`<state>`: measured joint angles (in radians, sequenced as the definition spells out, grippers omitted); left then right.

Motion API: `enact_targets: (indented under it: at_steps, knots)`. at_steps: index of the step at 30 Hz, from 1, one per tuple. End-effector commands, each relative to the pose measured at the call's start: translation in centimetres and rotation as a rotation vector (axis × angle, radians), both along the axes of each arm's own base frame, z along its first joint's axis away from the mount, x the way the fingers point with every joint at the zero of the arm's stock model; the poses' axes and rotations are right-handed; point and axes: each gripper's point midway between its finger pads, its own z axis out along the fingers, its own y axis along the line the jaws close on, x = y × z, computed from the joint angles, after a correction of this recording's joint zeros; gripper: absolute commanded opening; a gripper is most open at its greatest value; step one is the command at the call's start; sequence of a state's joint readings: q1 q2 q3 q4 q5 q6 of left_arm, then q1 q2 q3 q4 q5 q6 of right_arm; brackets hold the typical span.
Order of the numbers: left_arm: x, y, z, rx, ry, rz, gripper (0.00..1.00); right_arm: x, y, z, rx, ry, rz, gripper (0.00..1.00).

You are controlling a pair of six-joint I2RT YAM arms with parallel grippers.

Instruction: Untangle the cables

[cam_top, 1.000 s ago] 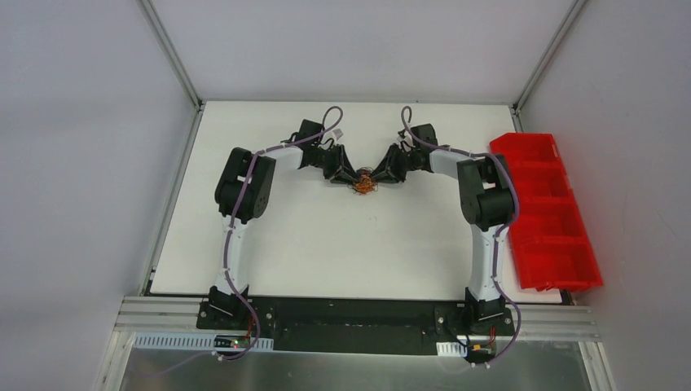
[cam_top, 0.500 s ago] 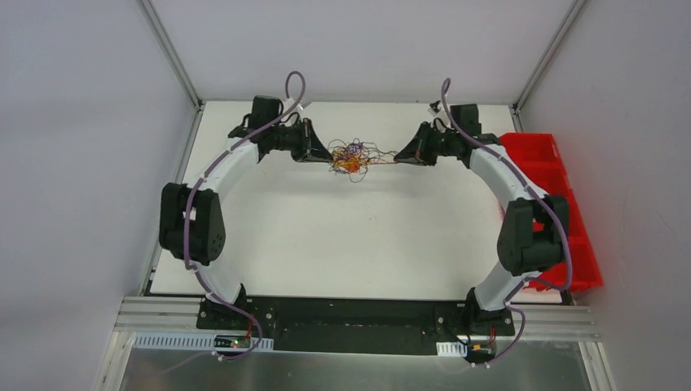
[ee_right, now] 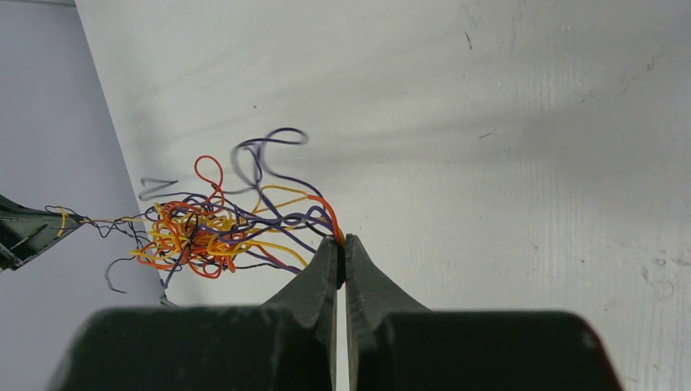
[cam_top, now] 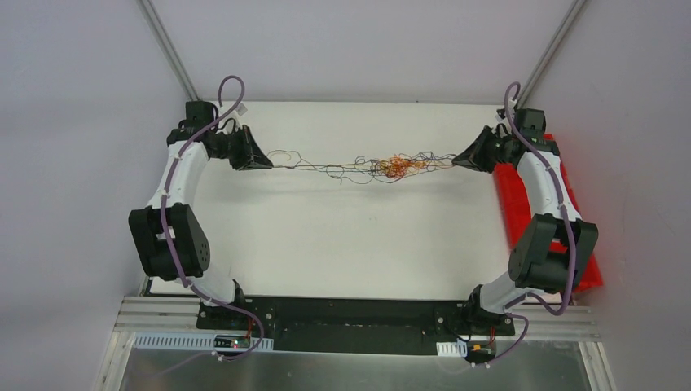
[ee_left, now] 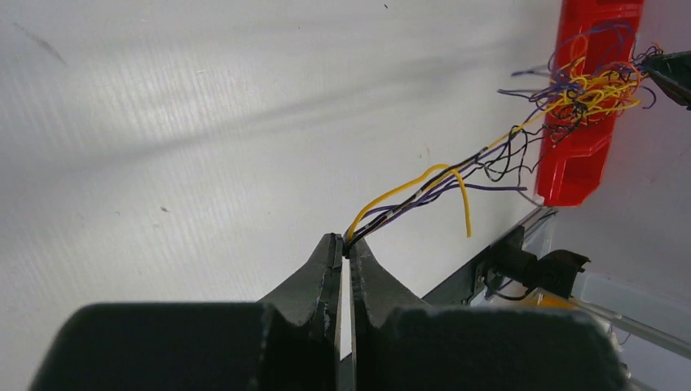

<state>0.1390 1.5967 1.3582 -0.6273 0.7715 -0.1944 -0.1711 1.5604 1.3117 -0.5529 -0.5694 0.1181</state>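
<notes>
Top external view: the cables (cam_top: 391,167) were strung left to right above the table (cam_top: 342,244).
The left end effector (cam_top: 267,165) and right end effector (cam_top: 458,161) were each pressed together, pinching strand ends. The densest tangle was seen nearer the right arm. Only the wrist views revealed the pinched colours: yellow and purple on the left, orange and purple on the right.

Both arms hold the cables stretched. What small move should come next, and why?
Probably ease the right gripper inward a little, then regrip one strand. The cables run nearly straight between it and the left gripper, both shut, yet a knot sits bunched near the right; pulling more may tighten it.
</notes>
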Motion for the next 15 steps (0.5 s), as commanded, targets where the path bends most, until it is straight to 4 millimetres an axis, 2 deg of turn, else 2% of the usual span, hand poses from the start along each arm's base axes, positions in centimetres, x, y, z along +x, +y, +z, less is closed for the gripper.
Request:
enact_targets:
  at_steps: [1,4,9,11,15]
  knots:
    - [-1.4,4.4,0.2,0.145,-0.032,0.062,0.0,-0.7,-2.9,1.7,-0.14,-0.068,-0.028,0.0]
    - [-1.6,7.5,0.2,0.202,-0.026,0.144,0.0,-0.9,-4.8,2.1,-0.171,-0.083,-0.056,0.0]
    - [-2.5,13.6,-1.4,0.308,0.019,0.236,0.0,-1.2,-7.8,2.6,-0.166,-0.076,-0.086,0.0]
    - [-3.0,15.3,-2.3,0.328,0.045,0.248,0.0,-1.4,-8.1,2.7,-0.155,-0.071,-0.079,0.0]
    - [-3.6,16.7,-3.6,0.364,0.074,0.242,0.0,-1.7,-7.2,3.3,-0.108,-0.076,-0.048,0.0]
